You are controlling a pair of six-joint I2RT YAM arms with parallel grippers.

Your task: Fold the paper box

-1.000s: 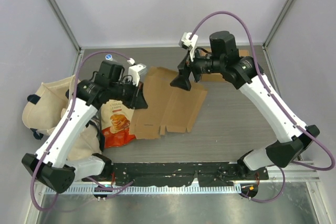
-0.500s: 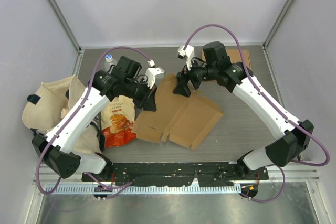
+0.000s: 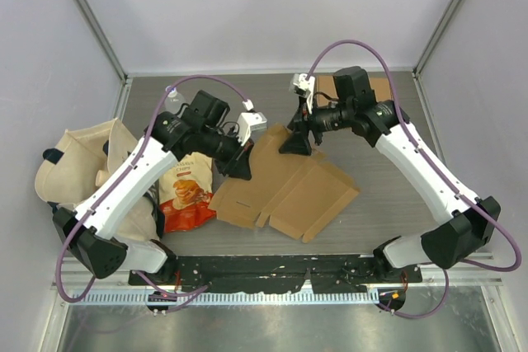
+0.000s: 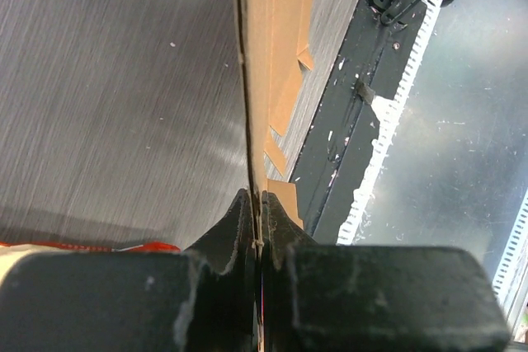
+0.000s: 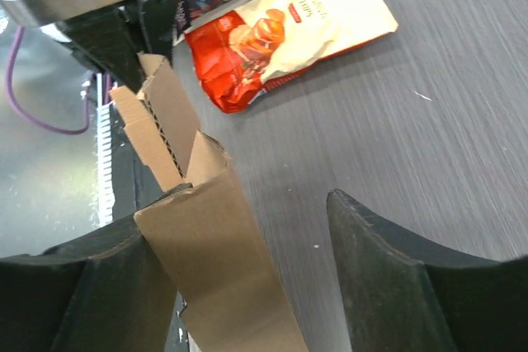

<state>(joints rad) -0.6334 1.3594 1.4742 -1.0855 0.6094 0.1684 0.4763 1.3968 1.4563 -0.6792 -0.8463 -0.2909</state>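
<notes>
The flattened brown cardboard box (image 3: 289,185) is held up above mid-table by its near-left edge. My left gripper (image 3: 242,167) is shut on that edge. In the left wrist view the jaws (image 4: 257,222) pinch the thin cardboard sheet (image 4: 279,55), which runs away edge-on. My right gripper (image 3: 295,144) is at the box's far edge. In the right wrist view it (image 5: 247,232) is open, and a cardboard flap (image 5: 219,274) leans against its left finger (image 5: 91,294). The right finger (image 5: 396,278) is clear of the flap.
A red and cream chips bag (image 3: 186,191) and a beige cloth bag (image 3: 78,166) lie at the left. A small bottle (image 3: 172,90) stands at the back left. Another cardboard piece (image 3: 382,86) lies at the back right. The chips bag (image 5: 289,30) also shows in the right wrist view.
The left gripper moved right and kept hold of the box's edge. The box's right end swung toward the front right. The right gripper shifted slightly right and nearer.
</notes>
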